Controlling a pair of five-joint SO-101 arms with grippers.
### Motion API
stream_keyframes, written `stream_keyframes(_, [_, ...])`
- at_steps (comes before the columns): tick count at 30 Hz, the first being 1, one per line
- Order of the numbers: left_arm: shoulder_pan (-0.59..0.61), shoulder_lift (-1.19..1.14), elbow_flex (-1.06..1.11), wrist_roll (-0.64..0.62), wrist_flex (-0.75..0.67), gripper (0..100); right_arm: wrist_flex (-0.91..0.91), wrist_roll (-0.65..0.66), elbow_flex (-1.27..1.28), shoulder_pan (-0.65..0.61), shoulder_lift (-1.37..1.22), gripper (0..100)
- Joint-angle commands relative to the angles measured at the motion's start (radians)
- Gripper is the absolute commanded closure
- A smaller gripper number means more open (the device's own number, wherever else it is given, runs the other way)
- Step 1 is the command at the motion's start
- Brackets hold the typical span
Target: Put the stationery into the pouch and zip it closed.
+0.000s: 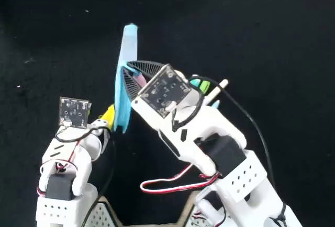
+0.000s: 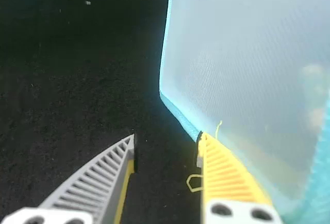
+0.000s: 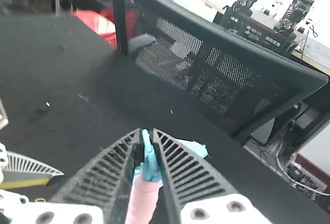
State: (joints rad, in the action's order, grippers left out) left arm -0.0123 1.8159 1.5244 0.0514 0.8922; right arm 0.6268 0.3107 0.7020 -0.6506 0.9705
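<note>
Black tabletop (image 1: 272, 38), loading stage I reckon: right claw (image 3: 147, 131) pinching blue pouch (image 1: 124, 80) by its edge, left claw (image 2: 165, 139) gaping alongside.

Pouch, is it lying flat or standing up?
Standing on edge: the pouch shows as a thin blue strip from above, pinched by the right gripper.

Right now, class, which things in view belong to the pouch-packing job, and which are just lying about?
For the job: light blue mesh pouch; green pen-like item; pale stick beside it; pink item by the pouch.
Lying about: black mesh frame beyond the table; red object near it.
</note>
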Motion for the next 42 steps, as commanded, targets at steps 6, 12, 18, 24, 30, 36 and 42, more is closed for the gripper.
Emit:
stream_keyframes(6, [-0.058,0.008,-0.067,-0.103,0.0,80,-0.066,-0.052,0.05,-0.094,0.012,98.7])
stream_keyframes(12, [-0.114,0.008,-0.065,-0.158,0.0,80,-0.126,-0.046,0.058,-0.137,0.012,98.7])
stream_keyframes(18, [-0.114,0.008,-0.065,-0.155,0.0,80,0.014,-0.044,0.124,-0.133,0.019,98.7])
stream_keyframes(24, [0.001,0.008,-0.067,-0.15,-0.008,80,0.186,0.066,0.127,-0.132,0.021,98.8])
stream_keyframes(30, [0.033,0.008,-0.067,-0.15,-0.008,80,0.298,0.12,0.125,-0.132,0.021,98.8])
stream_keyframes(36, [0.033,0.008,-0.064,-0.149,-0.008,80,0.324,0.13,0.17,-0.132,0.021,98.8])
stream_keyframes(42, [0.038,0.008,-0.054,-0.149,-0.009,80,0.33,0.13,0.231,-0.132,0.021,98.8])
